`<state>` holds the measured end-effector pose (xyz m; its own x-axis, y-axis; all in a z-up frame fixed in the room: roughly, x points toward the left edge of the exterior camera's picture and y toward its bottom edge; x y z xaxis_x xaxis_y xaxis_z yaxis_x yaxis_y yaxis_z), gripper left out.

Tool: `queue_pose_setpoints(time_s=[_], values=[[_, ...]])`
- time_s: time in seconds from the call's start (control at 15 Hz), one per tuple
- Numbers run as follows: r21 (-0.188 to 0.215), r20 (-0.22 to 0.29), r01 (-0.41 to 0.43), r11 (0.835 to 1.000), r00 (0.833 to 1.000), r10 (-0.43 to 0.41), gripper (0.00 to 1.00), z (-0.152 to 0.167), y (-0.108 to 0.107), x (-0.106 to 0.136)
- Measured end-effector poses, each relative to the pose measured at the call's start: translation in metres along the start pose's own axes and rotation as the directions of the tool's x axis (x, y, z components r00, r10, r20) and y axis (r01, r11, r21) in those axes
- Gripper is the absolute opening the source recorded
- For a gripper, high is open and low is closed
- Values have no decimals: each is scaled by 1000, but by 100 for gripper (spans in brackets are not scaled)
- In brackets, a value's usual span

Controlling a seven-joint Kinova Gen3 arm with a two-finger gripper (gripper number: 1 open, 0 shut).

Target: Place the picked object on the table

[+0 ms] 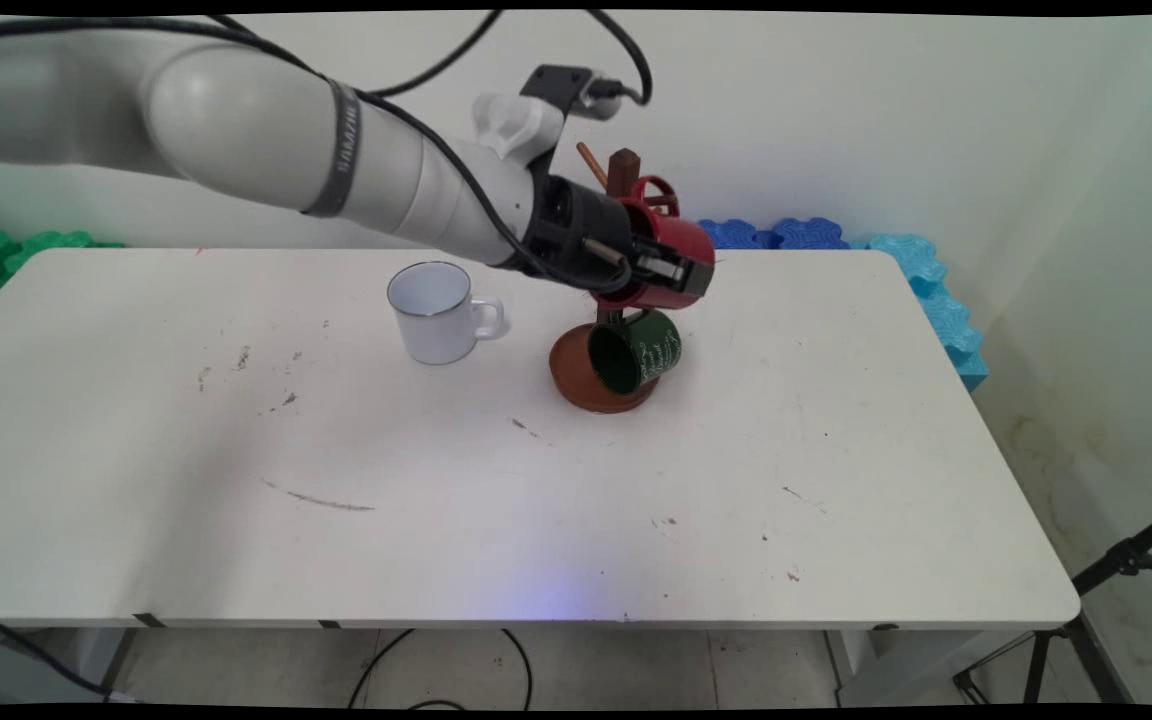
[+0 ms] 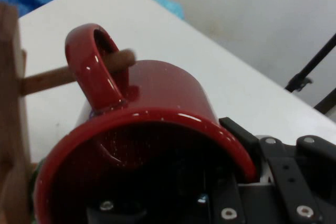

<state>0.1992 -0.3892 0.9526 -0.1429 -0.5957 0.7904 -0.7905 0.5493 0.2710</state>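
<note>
Glossy red mug (image 2: 157, 124) is gripped at its rim by black gripper (image 1: 671, 268) fingers, handle threaded on peg of brown wooden mug tree (image 1: 622, 180) w/ green mug (image 1: 636, 350) hung below, over white counter (image 1: 536, 480); a tilt or early release could slip it off the peg, or tree could be tipped.

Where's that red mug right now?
The red mug is held in the gripper at the wooden mug stand, toward the table's far side; its handle is looped over a peg, just above the hanging green mug.

White mug (image 1: 433, 312), foam tiles (image 1: 921, 262), tripod (image 1: 1106, 590)
</note>
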Motion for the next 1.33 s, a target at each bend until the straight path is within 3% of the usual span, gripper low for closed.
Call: queue_pose_setpoints(time_s=[0.53,0.93,1.33], values=[[-69,-30,-2,998,1000,0,0,-23,8,10],[-112,7,-14,994,1000,15,0,-53,11,6],[-130,80,-70,989,993,81,0,-89,0,5]])
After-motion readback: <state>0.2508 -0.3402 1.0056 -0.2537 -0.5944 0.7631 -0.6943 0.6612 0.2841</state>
